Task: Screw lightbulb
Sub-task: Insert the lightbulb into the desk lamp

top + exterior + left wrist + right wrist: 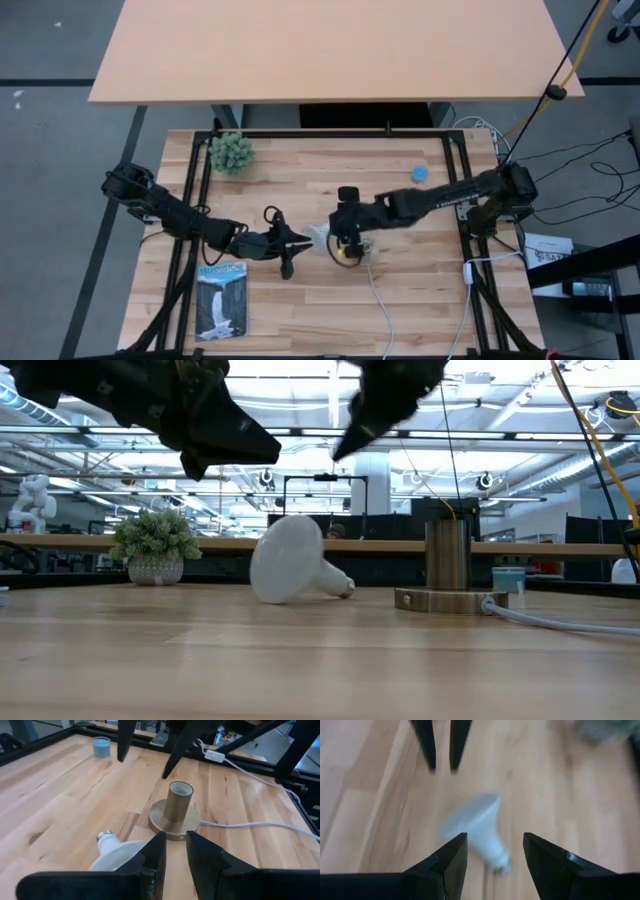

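The white lightbulb [288, 558] lies on its side on the wooden table, resting on its dome, its grey screw base [345, 588] pointing toward the brass socket [447, 565]. The socket stands upright on its round foot just right of the bulb. My left gripper [175, 836] hovers above and left of the bulb [117, 855], its fingers a narrow gap apart with nothing between them. My right gripper [495, 837] hangs open above the bulb [475, 827], slanting down, clear of it.
A potted plant [231, 152] stands at the far left and a small blue object [420, 173] at the far right. A booklet [222, 300] lies near the front left. The socket's white cord [385, 310] runs toward the near edge. Black frame rails [192, 200] border the table.
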